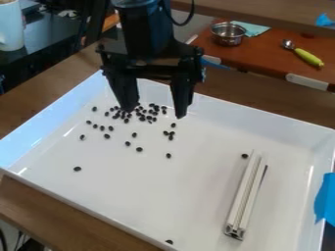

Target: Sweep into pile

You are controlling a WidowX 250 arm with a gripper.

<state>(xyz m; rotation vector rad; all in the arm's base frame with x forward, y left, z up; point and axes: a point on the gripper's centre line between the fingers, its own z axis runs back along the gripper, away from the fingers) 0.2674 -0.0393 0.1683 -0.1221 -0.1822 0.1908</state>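
Supporting the white tray (196,191), the wooden table (36,206) shows past that tray's near and far sides. Beyond the tray's far wall, a red-brown board (265,59) lies to the right. My gripper (156,110) hangs over the far part of the tray, left of its middle, with my 2 fingers spread wide and nothing held between them. In the tray's right half rests the white bar (244,201), lying lengthwise from its near side toward its middle, apart from me and from the right wall. Well beyond the tray's far left corner stands a white mug (10,29). Blue tape (324,198) clings to the tray's right rim. Past the far wall, on the board, are a metal bowl (228,34), a pale green cloth (252,28) and a green-handled spoon (307,57). Smallest are the dark beans (142,118): most crowd the tray's far left part, below my fingertips, with a looser scatter nearer its middle. 1 sits just beside the bar's far end, 1 lies toward the tray's left wall, and 1 is at its near wall.
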